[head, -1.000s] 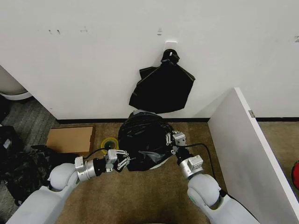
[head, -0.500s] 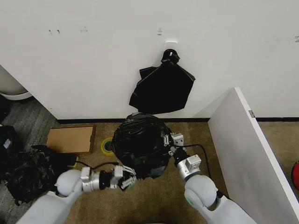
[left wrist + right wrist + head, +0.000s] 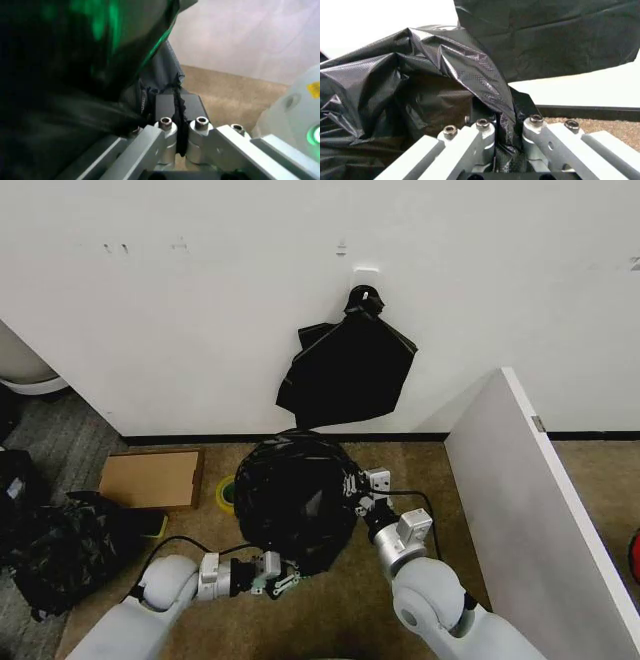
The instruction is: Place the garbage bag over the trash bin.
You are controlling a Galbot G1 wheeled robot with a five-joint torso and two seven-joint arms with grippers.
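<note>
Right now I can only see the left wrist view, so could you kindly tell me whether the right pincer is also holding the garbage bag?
Observer: Yes, the right pincer is shut on a fold of the garbage bag, at the bag's right side.
Operator: Thank you. Where is my left pincer relative to the bag?
Observer: The left pincer grips the bag's lower front edge, nearest the robot.
Operator: Is anything beside the bag on the floor?
Observer: A yellow tape roll lies just to its left, with a cardboard box beyond.
</note>
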